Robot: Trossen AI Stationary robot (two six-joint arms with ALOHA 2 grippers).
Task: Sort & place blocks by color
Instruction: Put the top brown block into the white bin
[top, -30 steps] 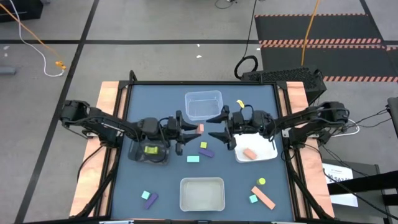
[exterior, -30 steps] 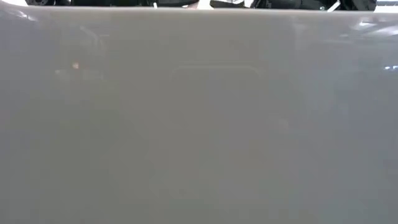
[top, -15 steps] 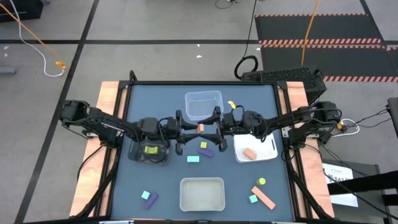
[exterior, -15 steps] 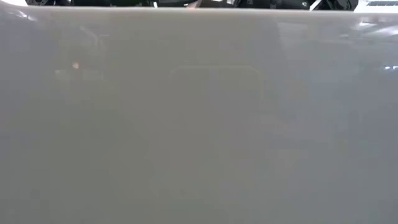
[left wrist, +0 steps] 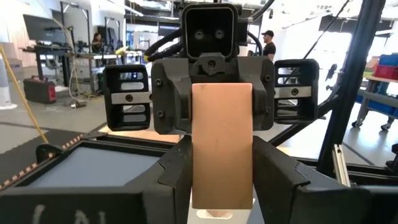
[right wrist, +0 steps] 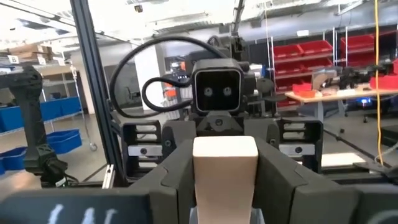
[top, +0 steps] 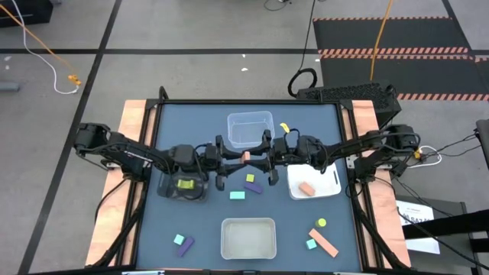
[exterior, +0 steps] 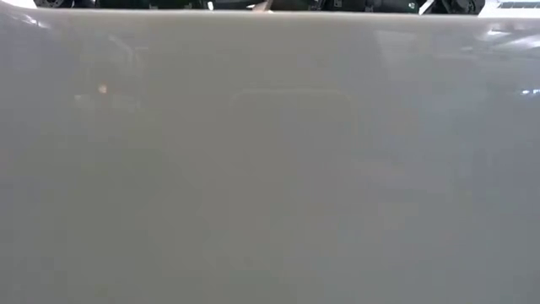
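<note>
A salmon block (top: 245, 157) hangs over the middle of the table between my two grippers, which face each other. My left gripper (top: 238, 159) comes from the left and is shut on it; the block (left wrist: 222, 146) stands upright between its fingers. My right gripper (top: 254, 158) comes from the right and is shut on the same block (right wrist: 225, 168). Other blocks lie on the table: yellow-green (top: 250, 178), purple (top: 254, 188) and teal (top: 238, 195) just near of the grippers. My left gripper pinches the salmon block by its two side faces (left wrist: 198, 168) between its two fingers. The fingers lie level and come from the table's left. The block stands upright, lifted clear of the table. My right gripper pinches the same block by its side faces (right wrist: 202, 177) between its two fingers, at the end that faces the table's right. The fingers lie level and come from the right. The block is clear of the table.
A clear tray (top: 250, 128) stands at the far middle, a black mesh tray (top: 170, 191) with a yellow-green block at the left, a white tray (top: 325, 186) with a salmon block at the right, a pale tray (top: 247, 221) at the near middle. More blocks lie at both near corners.
My right gripper has moved toward the table's left, up to the salmon block held by my left gripper, and has shut its wide-spread fingers on it. The block has stayed in place, clear of the table.
</note>
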